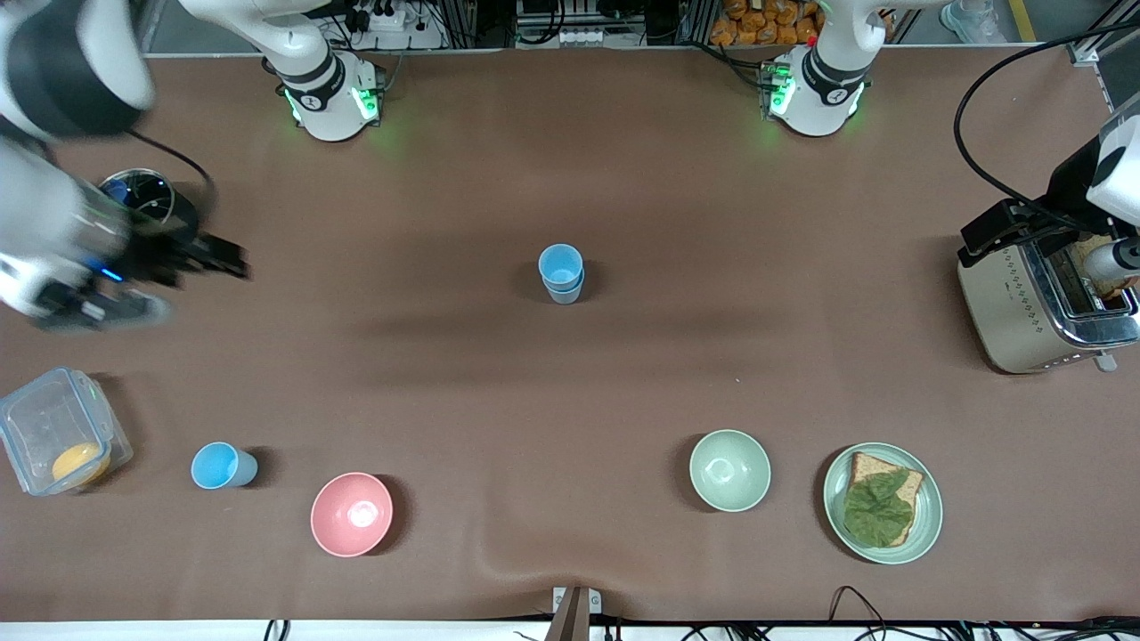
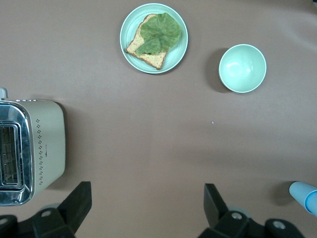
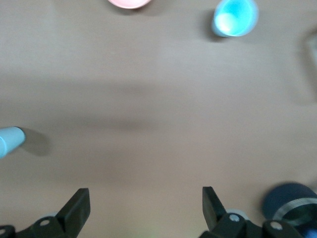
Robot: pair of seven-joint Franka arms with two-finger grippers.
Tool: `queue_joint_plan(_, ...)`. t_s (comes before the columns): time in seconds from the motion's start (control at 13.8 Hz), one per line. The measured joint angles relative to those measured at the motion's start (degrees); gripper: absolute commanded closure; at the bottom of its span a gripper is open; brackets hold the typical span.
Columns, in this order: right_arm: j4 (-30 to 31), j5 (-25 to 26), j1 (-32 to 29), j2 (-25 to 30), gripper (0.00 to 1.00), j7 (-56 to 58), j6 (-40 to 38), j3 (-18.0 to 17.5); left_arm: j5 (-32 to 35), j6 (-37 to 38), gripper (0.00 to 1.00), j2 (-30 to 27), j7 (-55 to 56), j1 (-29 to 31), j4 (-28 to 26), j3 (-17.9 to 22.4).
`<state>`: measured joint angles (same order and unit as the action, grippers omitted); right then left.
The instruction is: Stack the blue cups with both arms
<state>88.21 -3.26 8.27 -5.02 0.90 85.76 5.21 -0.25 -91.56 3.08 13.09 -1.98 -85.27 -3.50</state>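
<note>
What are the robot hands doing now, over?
Left gripper open near the toaster; right gripper open over table. Stacked cups mid-table, spare blue cup alone. Nothing blocking.

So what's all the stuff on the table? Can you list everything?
stacked cups: two, blue, nested at the table's middle
single cup: one, blue, between the clear box and pink bowl
pink bowl: one, nearest the front camera
green bowl: one, pale green, beside the plate
plate: one, pale green, holding bread with a leaf
toaster: one, silver, left arm's end
clear box: one, something orange inside, right arm's end
dark round container: one, right arm's end
left pincer: open, over bare table by the toaster
right pincer: open, over bare table
</note>
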Motion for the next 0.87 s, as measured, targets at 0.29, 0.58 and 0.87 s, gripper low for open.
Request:
queue_joint_plan(0.29, 0.1, 1.2, -4.5, 5.6, 0.00, 3.4, -3.4, -1.4, 0.0, 0.0, 0.00, 0.0, 0.0, 0.0, 0.0, -0.1)
queue_joint_plan(0.58, 0.2, 2.3, -7.3, 6.4, 0.00, 6.1, -4.6, -1.7, 0.0, 0.0, 0.00, 0.0, 0.0, 0.0, 0.0, -0.1)
queue_joint_plan(0.87, 0.6, 3.3, -7.6, 6.5, 0.00, 6.1, -4.6, -1.8, 0.0, 0.0, 0.00, 0.0, 0.0, 0.0, 0.0, -0.2)
